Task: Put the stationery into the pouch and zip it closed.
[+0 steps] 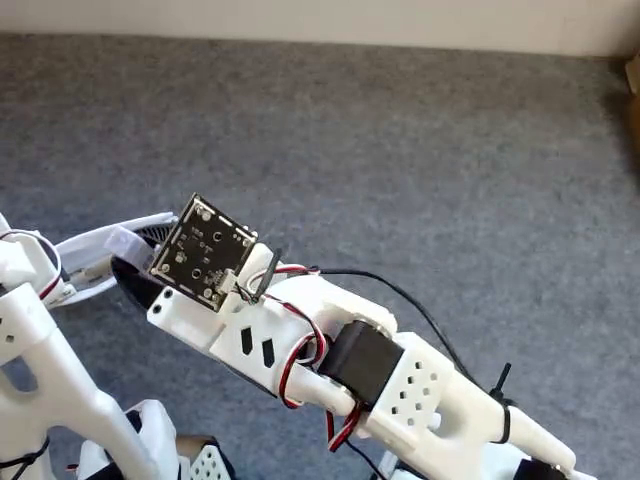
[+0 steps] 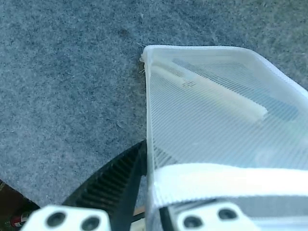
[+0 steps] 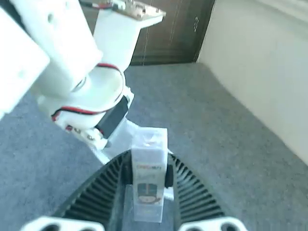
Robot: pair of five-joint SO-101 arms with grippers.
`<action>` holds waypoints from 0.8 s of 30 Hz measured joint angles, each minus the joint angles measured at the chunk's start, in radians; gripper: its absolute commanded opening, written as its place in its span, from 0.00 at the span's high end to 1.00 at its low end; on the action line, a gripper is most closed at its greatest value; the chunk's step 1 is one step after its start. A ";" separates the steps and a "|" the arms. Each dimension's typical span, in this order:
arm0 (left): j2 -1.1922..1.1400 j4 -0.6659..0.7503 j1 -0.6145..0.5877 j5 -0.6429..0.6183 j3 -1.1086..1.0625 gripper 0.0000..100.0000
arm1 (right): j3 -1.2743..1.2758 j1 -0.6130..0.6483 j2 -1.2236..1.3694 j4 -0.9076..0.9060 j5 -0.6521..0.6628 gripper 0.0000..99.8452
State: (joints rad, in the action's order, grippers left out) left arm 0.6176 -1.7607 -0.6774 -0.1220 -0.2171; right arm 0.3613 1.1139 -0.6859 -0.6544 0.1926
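Note:
A translucent white mesh pouch (image 2: 216,125) hangs above the grey carpet and holds a white stick-shaped item (image 2: 211,94) and a dark pen (image 2: 279,108). My left gripper (image 2: 150,161) is shut on the pouch's near edge, with one black ribbed finger (image 2: 115,185) outside the mesh. My right gripper (image 3: 144,192) is shut on a small clear-wrapped box (image 3: 148,173), held upright between its black fingers. In the high view the pouch (image 1: 112,243) peeks out at the left, beside the right arm's wrist board (image 1: 205,250), and the box shows there too.
Grey carpet (image 1: 420,150) covers the table. The left arm's white body (image 3: 91,91) stands close in front of the right gripper. A pale wall (image 3: 269,72) and dark furniture (image 3: 168,33) lie beyond.

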 measured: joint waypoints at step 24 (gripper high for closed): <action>0.000 0.000 0.000 0.000 0.000 0.99 | 0.264 0.018 0.000 0.578 0.000 0.99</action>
State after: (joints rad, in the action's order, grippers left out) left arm 0.6176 -1.7607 -0.6774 -0.1220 -0.2171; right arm 0.6252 1.1324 -0.6859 -0.0760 0.1926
